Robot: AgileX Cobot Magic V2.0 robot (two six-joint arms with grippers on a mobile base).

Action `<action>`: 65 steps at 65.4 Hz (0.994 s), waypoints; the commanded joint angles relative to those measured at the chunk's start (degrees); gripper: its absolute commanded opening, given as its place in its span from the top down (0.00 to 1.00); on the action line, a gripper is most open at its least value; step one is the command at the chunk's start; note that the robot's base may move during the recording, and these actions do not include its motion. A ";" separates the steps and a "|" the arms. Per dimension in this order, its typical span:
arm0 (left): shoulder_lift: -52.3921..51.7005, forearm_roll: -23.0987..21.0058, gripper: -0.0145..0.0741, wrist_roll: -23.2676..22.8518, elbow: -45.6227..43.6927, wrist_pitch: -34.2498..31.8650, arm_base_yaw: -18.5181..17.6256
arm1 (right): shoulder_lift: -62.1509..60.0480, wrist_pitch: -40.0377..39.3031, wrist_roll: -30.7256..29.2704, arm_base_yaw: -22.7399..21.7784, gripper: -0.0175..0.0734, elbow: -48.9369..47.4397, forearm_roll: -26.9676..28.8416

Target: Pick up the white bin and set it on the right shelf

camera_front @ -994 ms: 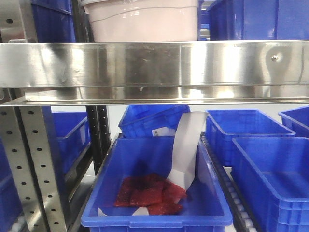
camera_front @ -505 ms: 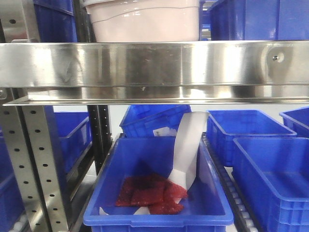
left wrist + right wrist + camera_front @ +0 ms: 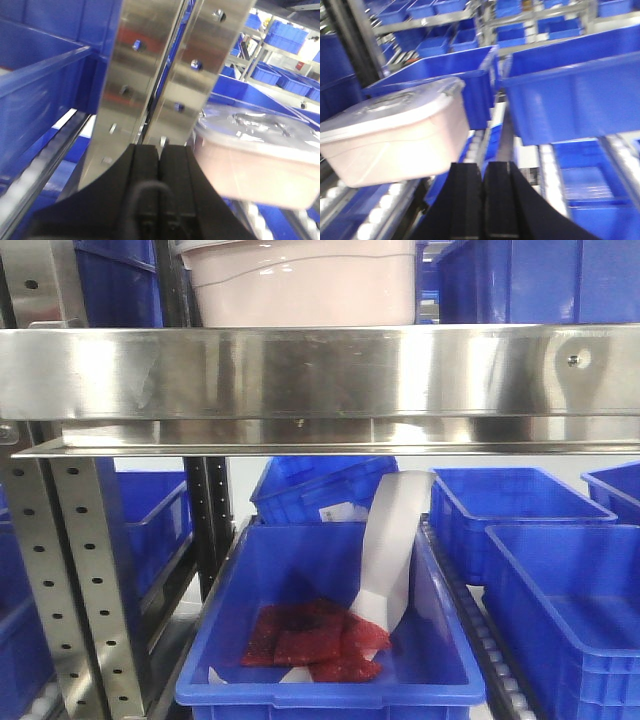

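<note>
Beside the white bin (image 3: 395, 132), both grippers (image 3: 159, 155) (image 3: 482, 172) closed, empty.

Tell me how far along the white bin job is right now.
Done, by the look of it: the white bin sits on the rollers of the right shelf, behind its steel rail. In hand: nothing; the left hand and right hand are shut, empty and apart from the bin. Left: probably only backing the arms away.
</note>
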 commanded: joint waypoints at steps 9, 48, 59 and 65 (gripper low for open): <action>-10.59 1.47 0.97 0.52 9.04 -6.29 -0.30 | -12.11 -9.31 -1.56 0.05 0.76 9.92 0.44; -47.10 3.44 0.97 0.52 30.15 7.61 -0.30 | -52.10 -10.29 -1.56 0.05 0.76 38.35 0.50; -52.04 3.44 0.97 0.52 30.86 7.81 0.06 | -54.83 -9.02 -1.56 0.05 0.76 39.21 0.50; -52.19 3.23 0.97 0.52 30.86 7.81 0.06 | -54.83 -8.61 -1.56 0.05 0.76 39.21 0.50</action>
